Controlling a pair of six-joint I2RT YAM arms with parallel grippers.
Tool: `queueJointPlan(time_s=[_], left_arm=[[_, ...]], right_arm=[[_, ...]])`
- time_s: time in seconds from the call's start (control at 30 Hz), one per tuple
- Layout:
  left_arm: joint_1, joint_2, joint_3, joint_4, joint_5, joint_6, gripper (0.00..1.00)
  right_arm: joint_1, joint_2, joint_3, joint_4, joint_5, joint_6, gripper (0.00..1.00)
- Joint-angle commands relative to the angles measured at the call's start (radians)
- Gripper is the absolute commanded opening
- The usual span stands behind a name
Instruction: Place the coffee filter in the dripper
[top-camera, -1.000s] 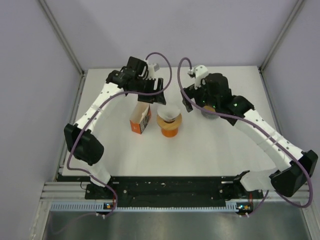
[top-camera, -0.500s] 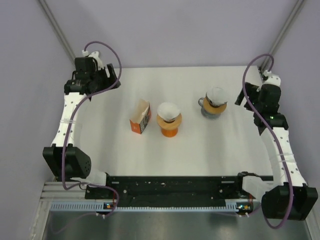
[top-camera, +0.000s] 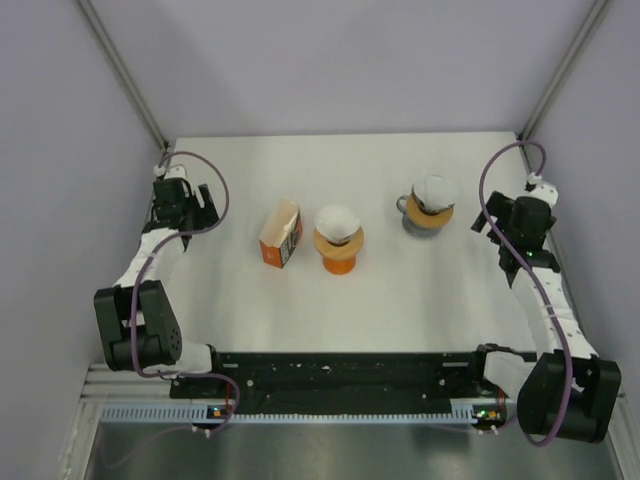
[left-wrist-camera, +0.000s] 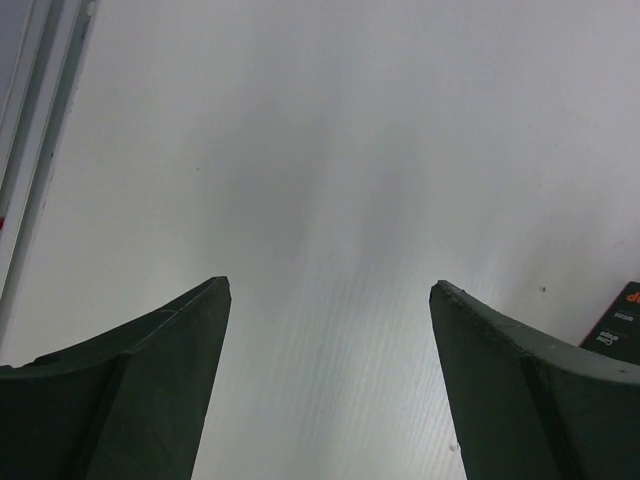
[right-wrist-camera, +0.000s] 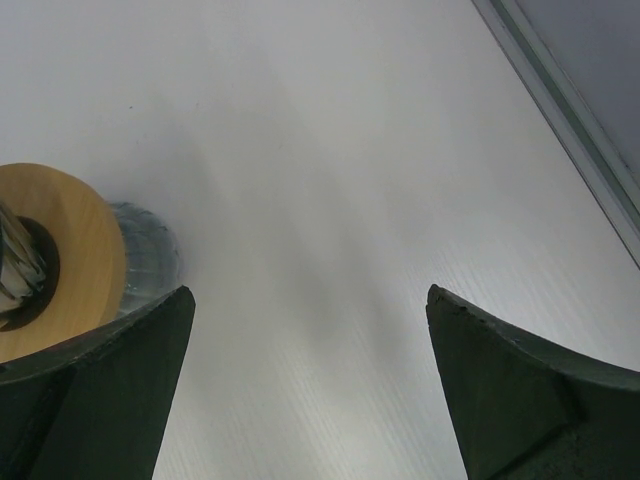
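A white coffee filter (top-camera: 337, 220) sits in the orange dripper (top-camera: 338, 250) at the table's middle. To its right a second dripper with a wooden collar (top-camera: 429, 212) stands on a grey glass base and also holds a white filter (top-camera: 435, 189). In the right wrist view the wooden collar (right-wrist-camera: 60, 255) shows at the left edge. My left gripper (left-wrist-camera: 330, 285) is open over bare table at the far left. My right gripper (right-wrist-camera: 310, 292) is open at the far right, beside the wooden-collar dripper and apart from it. Neither holds anything.
An orange filter box (top-camera: 281, 233) stands just left of the orange dripper; its corner (left-wrist-camera: 618, 322) shows in the left wrist view. Metal frame rails (top-camera: 162, 160) border the white table on both sides, close to each wrist.
Both arms have drawn back from the drippers to the table's left and right sides. The left arm has since come down beside the left rail. Both filters stay in their drippers.
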Motion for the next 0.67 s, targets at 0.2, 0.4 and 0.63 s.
queueJointPlan(time_s=[0.2, 0.4, 0.63], left_arm=[[-0.001, 0.005, -0.127, 0.249, -0.008, 0.020, 0.88], [-0.001, 0.030, -0.167, 0.320, 0.017, -0.013, 0.88], [-0.001, 0.009, -0.248, 0.456, 0.047, -0.053, 0.88]], right_arm=[[-0.012, -0.030, -0.131, 0.289, 0.006, 0.013, 0.99], [-0.012, -0.055, -0.208, 0.390, -0.003, 0.015, 0.99], [-0.012, -0.067, -0.271, 0.473, 0.006, 0.010, 0.99]])
